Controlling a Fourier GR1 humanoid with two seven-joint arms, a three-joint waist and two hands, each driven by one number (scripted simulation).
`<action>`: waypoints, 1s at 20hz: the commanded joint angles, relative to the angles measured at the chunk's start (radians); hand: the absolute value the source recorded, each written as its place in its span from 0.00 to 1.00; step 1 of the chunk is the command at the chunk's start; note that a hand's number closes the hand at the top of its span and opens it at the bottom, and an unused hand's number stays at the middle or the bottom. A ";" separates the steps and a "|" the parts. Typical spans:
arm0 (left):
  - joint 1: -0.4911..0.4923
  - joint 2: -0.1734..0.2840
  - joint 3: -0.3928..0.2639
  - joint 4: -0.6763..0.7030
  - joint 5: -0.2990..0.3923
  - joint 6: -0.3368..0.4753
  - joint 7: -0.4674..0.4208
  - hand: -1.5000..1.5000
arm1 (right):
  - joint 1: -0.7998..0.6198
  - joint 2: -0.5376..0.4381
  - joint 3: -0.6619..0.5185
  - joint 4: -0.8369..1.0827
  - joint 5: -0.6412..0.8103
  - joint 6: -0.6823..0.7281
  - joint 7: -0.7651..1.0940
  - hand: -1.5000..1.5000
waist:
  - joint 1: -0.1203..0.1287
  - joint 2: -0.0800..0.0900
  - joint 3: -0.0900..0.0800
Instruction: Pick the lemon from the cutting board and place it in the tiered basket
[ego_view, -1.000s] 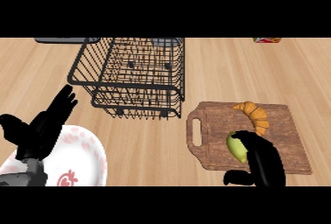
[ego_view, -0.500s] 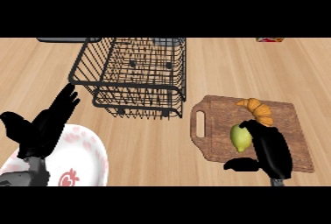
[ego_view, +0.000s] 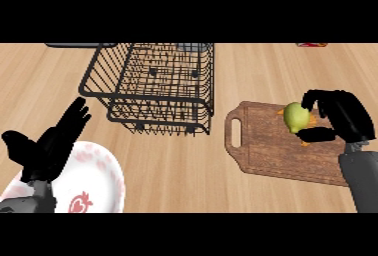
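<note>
The yellow-green lemon (ego_view: 295, 116) is over the far right part of the wooden cutting board (ego_view: 275, 152). My right hand (ego_view: 341, 117) is shut on it, fingers curled over its top and thumb under it. Whether the lemon still touches the board I cannot tell. Small orange bits of another food (ego_view: 306, 143) peek out beside the lemon and thumb. The black wire tiered basket (ego_view: 156, 85) stands left of the board, apart from the hand. At the lower left, my left hand (ego_view: 50, 146) rests open, fingers up, above a plate.
A white plate with a red pattern (ego_view: 90, 181) lies at the lower left under the left hand. A dark item (ego_view: 74, 45), a grey one (ego_view: 193, 47) and a red one (ego_view: 312, 44) sit along the far edge. Bare wooden counter (ego_view: 177, 160) lies between plate and board.
My right hand has curled round the lemon and moved with it toward the far side of the board. The left hand has not moved.
</note>
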 joint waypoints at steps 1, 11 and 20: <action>-0.020 -0.008 -0.003 0.001 -0.007 0.008 0.005 0.50 | -0.079 0.017 -0.099 -0.023 -0.213 0.053 -0.113 1.00 | -0.015 -0.002 0.002; 0.031 -0.033 0.000 -0.007 -0.025 -0.002 -0.003 0.50 | -0.202 0.042 -0.051 -0.297 -0.358 0.343 0.137 1.00 | -0.013 -0.003 0.000; 0.085 -0.024 0.022 -0.037 -0.007 -0.045 -0.020 0.50 | -0.403 0.237 0.140 -0.324 -0.272 0.349 0.439 1.00 | 0.000 -0.002 0.000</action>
